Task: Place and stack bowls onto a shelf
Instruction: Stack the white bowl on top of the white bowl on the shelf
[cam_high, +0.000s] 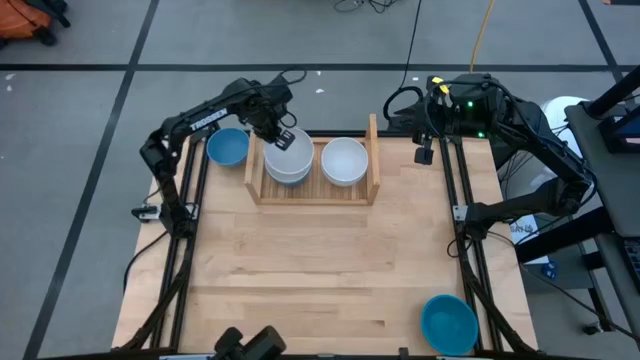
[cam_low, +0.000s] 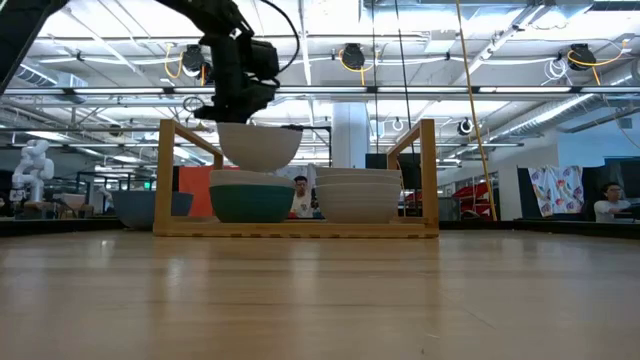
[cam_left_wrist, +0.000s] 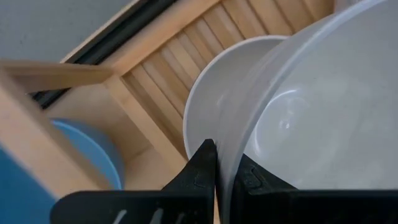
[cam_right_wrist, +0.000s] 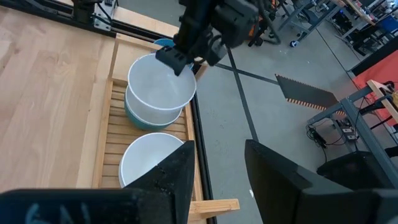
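Observation:
My left gripper (cam_high: 284, 136) is shut on a white bowl (cam_low: 258, 146) over the left stack on the shelf (cam_high: 312, 192). That stack is a white bowl (cam_low: 250, 178) nested in a dark teal bowl (cam_low: 250, 203). A stack of white bowls (cam_high: 345, 160) sits on the right half of the shelf's slatted base. One blue bowl (cam_high: 228, 147) rests on the table just left of the shelf, and another (cam_high: 449, 323) lies near the table's near right corner. My right gripper (cam_right_wrist: 217, 180) hangs open near the table's far right corner, away from the bowls. My left gripper pinches the white bowl's rim (cam_left_wrist: 225, 163) on its far side, with one finger (cam_left_wrist: 204, 167) outside the wall and the other (cam_left_wrist: 252, 177) inside. The fingers come from above, slanting down from the far left. The bowl stays upright just above the stack; whether they touch, I cannot tell.
The shelf's two upright side boards (cam_low: 165, 175) (cam_low: 428, 175) flank the stacks. Black rails (cam_high: 460, 215) run along both table sides. A broad bare stretch of wooden tabletop (cam_high: 320, 270) lies in front of the shelf. People show in the room behind.

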